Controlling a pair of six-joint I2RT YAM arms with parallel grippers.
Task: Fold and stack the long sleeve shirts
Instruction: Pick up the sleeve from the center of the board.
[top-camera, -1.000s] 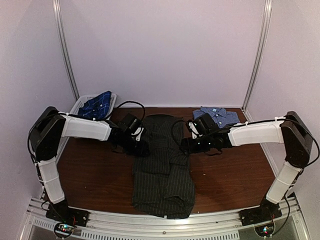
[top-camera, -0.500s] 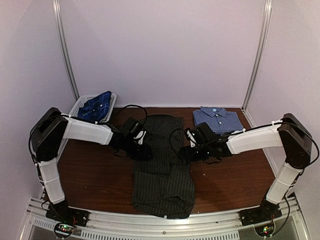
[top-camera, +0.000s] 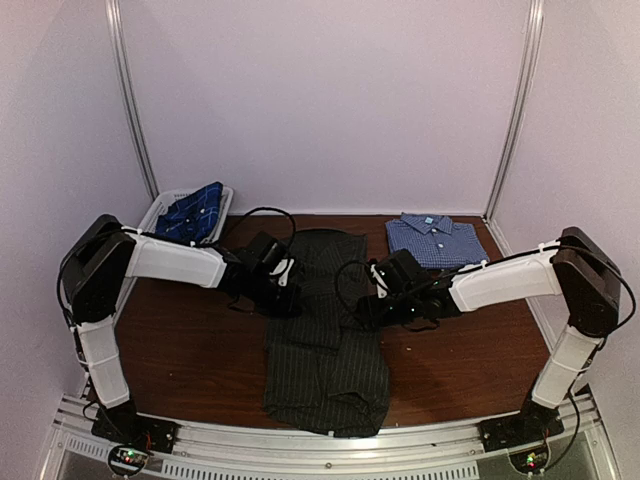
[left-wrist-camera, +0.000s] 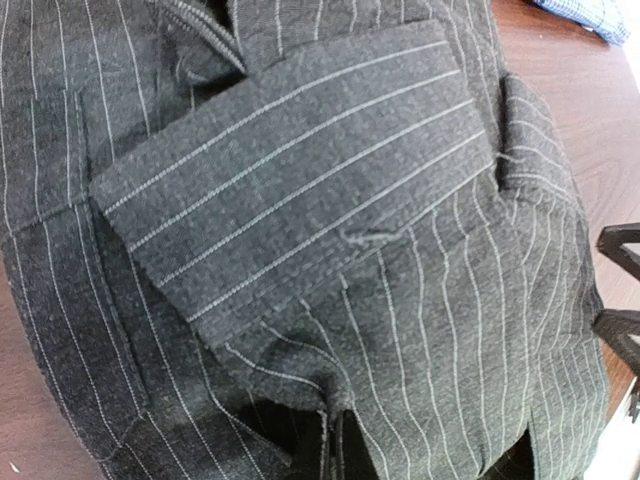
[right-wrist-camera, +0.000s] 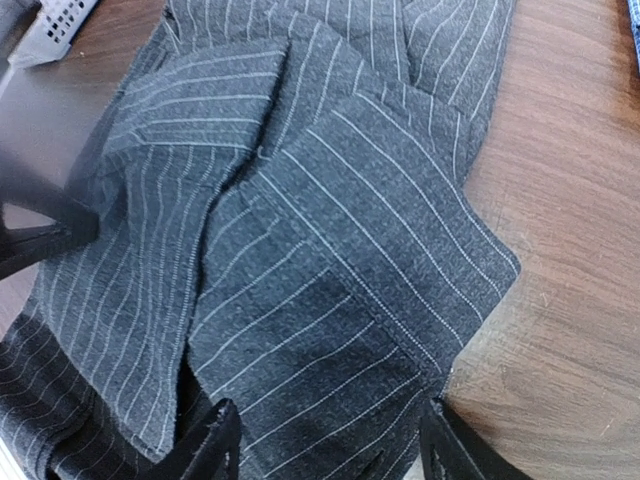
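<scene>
The charcoal pinstriped long sleeve shirt (top-camera: 325, 340) lies lengthwise in the table's middle, its sleeves folded in over the body (left-wrist-camera: 300, 170). At the shirt's left edge, my left gripper (top-camera: 285, 300) is shut, pinching a fold of pinstriped cloth (left-wrist-camera: 335, 455). My right gripper (top-camera: 362, 306) is at the shirt's right edge. It stands open (right-wrist-camera: 330, 455), its fingers (right-wrist-camera: 215, 440) straddling the folded-in sleeve (right-wrist-camera: 340, 300). The blue-and-white check shirt (top-camera: 433, 238) lies folded at the back right. The navy plaid shirt (top-camera: 192, 210) sits in the basket.
A white mesh basket (top-camera: 150, 215) stands at the back left, its corner also showing in the right wrist view (right-wrist-camera: 60, 25). Bare brown tabletop (top-camera: 190, 350) lies on both sides of the pinstriped shirt. Black cables loop behind both wrists.
My left gripper has shut on the pinstriped cloth at the shirt's left edge. The right gripper has slid left onto the shirt's right edge, its jaws slightly narrower.
</scene>
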